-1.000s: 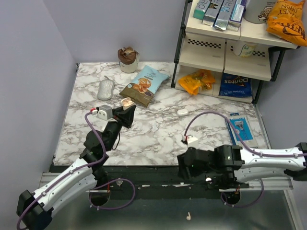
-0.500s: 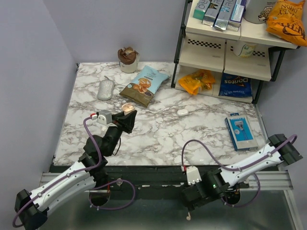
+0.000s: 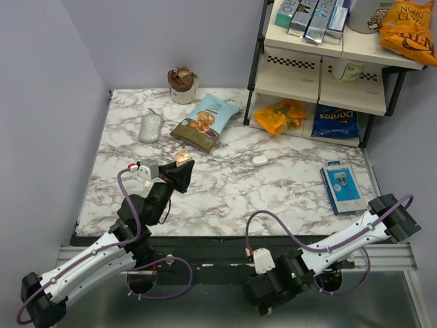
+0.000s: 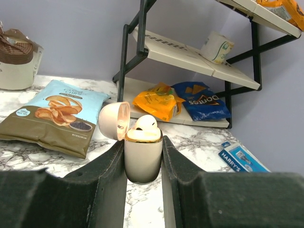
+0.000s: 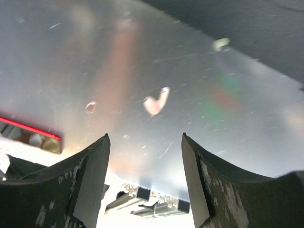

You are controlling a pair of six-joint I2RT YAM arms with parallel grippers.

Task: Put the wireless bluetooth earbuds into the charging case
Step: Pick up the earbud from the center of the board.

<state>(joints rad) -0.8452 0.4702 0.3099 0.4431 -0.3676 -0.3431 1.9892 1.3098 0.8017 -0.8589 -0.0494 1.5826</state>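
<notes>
A robot lab: left arm point(image 3: 89, 265) and right arm point(image 3: 345, 239) bolted at the desk's point(image 3: 225, 198) six o'clock edge, bare walls point(image 3: 48, 102), snack shelf point(image 3: 300, 51) at one o'clock.

1. The left claw's fingers point(image 4: 107, 175) are matt black plastic. Between them, the charging case point(image 4: 142, 159) is smooth cream plastic with a shiny gold-toned rim.
2. The seated earbud point(image 4: 145, 124) is glossy white plastic.
3. The right claw's fingers point(image 5: 92, 183) are scuffed matt black. Ahead of them, the loose earbud point(image 5: 156, 101) lies on scratched, reflective sheet metal point(image 5: 228, 123).

My left gripper point(image 4: 143, 166) holds the cream case point(image 4: 143, 156) upright, lid open, one bud point(image 4: 145, 122) seated. The other bud point(image 5: 156, 101) lies on a metal sheet point(image 5: 71, 57).
</notes>
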